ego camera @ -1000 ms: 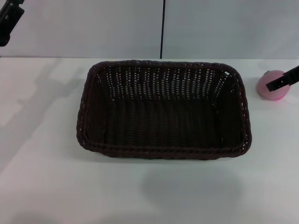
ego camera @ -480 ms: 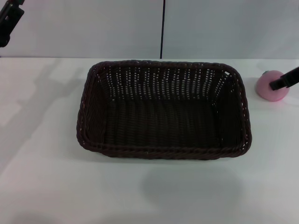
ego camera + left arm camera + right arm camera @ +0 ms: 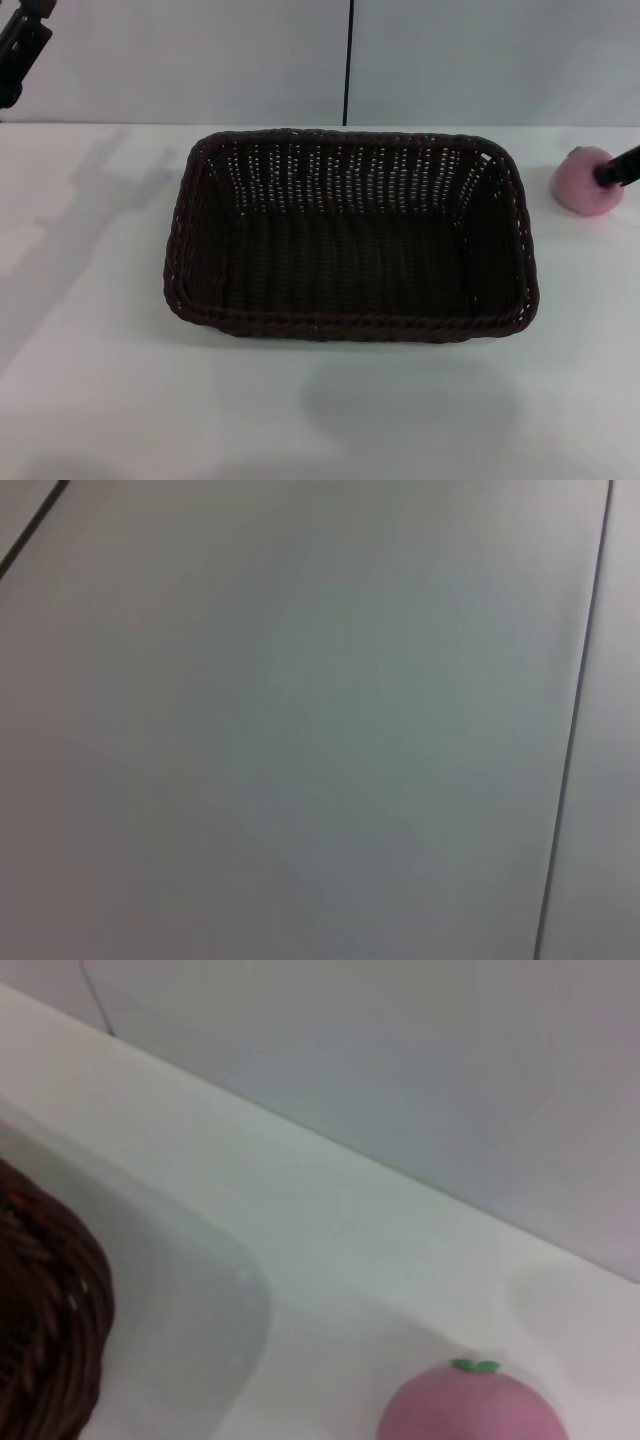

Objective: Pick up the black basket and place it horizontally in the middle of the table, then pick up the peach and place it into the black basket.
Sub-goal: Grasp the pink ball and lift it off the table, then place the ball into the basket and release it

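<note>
The black basket [image 3: 350, 235] lies lengthwise across the middle of the white table [image 3: 100, 400], open side up and with nothing inside. The pink peach [image 3: 586, 183] sits on the table to the basket's right, near the far edge. A black part of my right gripper [image 3: 618, 168] reaches in from the right edge and overlaps the peach's upper right side. In the right wrist view the peach [image 3: 470, 1407] with its green leaf is close below, and a basket corner [image 3: 45, 1310] shows beside it. My left gripper [image 3: 20, 45] is raised at the far left, away from the table.
A pale wall with a dark vertical seam [image 3: 347, 60] stands behind the table's far edge. The left wrist view shows only that wall. Bare tabletop lies in front of and left of the basket.
The black part of the right gripper has drawn back to the right across the peach. The peach has shifted slightly. Basket and left arm are unchanged.
</note>
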